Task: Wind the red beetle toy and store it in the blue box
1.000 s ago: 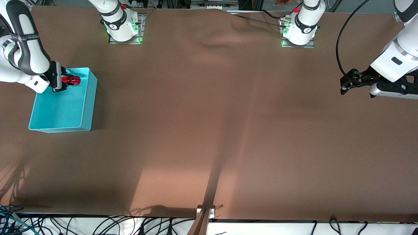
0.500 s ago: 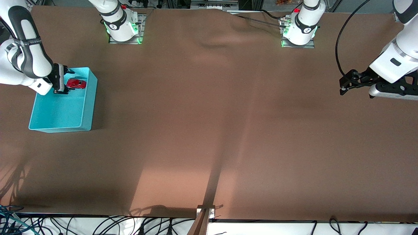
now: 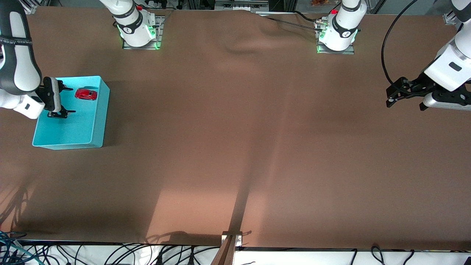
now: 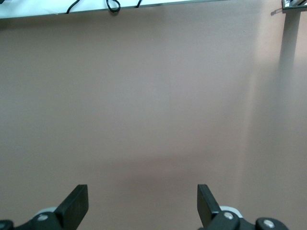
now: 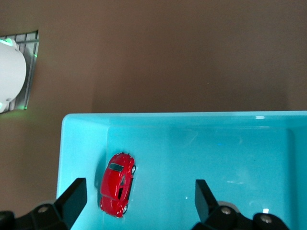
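Front view shows the beetle (image 3: 86,94) lying inside the box (image 3: 92,129), on the floor of the end farther from the camera, close to the wall toward the left arm's end of the table. It sits on its wheels with its long axis running across the box's width, toward the two ends of the table; which end is the nose cannot be told. The box stands at the right arm's end of the table, its long sides running toward the camera.

The right gripper (image 3: 62,100) hangs over the box's rim, apart from the beetle, its fingers (image 5: 72,196) spread wide and holding nothing; its forearm rises steeply out of the frame.

The left gripper (image 3: 392,95) waits over bare table (image 3: 235,147) at the left arm's end, fingers (image 4: 76,203) wide apart and empty, its wrist slanting down from above.
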{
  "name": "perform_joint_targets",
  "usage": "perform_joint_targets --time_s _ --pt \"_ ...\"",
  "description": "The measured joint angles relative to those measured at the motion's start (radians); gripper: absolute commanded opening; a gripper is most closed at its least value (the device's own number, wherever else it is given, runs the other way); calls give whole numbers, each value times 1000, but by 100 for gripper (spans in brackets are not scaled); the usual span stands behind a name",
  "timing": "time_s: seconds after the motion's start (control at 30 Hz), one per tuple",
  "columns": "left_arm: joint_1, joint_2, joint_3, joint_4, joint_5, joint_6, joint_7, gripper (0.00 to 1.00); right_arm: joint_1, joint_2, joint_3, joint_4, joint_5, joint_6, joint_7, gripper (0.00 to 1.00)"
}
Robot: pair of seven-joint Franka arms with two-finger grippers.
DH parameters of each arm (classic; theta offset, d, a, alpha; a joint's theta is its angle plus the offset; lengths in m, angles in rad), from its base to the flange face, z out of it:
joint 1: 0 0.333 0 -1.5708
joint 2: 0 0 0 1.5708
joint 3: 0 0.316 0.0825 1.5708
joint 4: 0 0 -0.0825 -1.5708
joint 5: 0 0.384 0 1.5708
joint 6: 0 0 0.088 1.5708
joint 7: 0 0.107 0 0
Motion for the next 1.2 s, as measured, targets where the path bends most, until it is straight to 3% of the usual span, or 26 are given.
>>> perform_joint_targets --time_s 0.23,0.5,0.77,0.93,1.2 --pt "1 0 0 0 0 0 0 100 0 -45 77 144 0 -187 373 100" --pt "1 0 -1 0 -1 0 0 100 1 -108 159 233 -2 -266 854 100" --pt "1 0 -1 0 -2 0 0 100 1 -176 202 240 -36 -303 1334 100" --pt "1 0 -1 0 -7 -9 0 100 0 -214 265 240 -89 -310 1588 100" --pt "4 0 -1 0 -9 -14 0 100 1 -283 339 192 -126 -314 1770 100"
